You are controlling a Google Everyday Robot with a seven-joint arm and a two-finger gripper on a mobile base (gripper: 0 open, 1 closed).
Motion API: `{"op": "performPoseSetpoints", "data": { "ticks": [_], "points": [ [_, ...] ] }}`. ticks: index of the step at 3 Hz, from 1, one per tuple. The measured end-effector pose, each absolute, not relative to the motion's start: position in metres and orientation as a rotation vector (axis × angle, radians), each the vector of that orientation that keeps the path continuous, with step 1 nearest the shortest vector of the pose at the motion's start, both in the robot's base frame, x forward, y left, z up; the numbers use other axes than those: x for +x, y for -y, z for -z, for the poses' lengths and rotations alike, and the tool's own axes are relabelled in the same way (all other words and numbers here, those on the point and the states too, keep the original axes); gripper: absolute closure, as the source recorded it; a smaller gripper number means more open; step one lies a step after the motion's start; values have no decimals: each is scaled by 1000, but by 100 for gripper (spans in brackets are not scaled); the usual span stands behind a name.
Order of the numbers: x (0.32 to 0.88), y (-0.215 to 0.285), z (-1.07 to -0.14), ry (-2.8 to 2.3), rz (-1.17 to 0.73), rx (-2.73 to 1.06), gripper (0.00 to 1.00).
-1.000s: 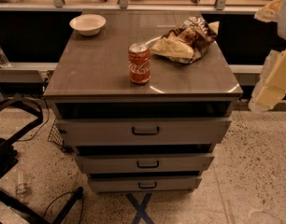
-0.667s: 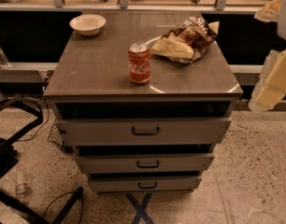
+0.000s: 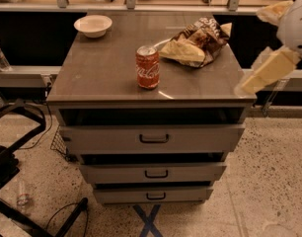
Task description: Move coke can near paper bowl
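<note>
The red coke can point(image 3: 147, 67) stands upright on the brown tabletop point(image 3: 101, 73), near its middle front. The off-white paper bowl point(image 3: 93, 25) sits at the far left corner of the tabletop, well apart from the can. My gripper point(image 3: 254, 78) is a pale shape hanging in the air at the right edge of the view, beside the table's right front corner. It is far from the can and holds nothing that I can see.
A crumpled brown and yellow chip bag point(image 3: 196, 42) lies at the far right of the tabletop, just behind and right of the can. Below the top are three grey drawers point(image 3: 153, 138), slightly pulled out. A dark chair base point(image 3: 13, 157) stands at the lower left.
My gripper has moved a little to the left and up, closer to the table's right edge. The can, bowl and chip bag have not moved.
</note>
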State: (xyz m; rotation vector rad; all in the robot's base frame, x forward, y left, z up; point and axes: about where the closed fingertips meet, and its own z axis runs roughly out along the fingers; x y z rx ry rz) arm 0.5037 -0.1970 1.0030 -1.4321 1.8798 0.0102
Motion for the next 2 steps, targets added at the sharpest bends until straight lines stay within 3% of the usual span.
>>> {"op": "performPoseSetpoints", "data": {
  "ticks": [2],
  "points": [
    [605, 136, -1001, -1491, -411, -1137, 0]
  ]
}}
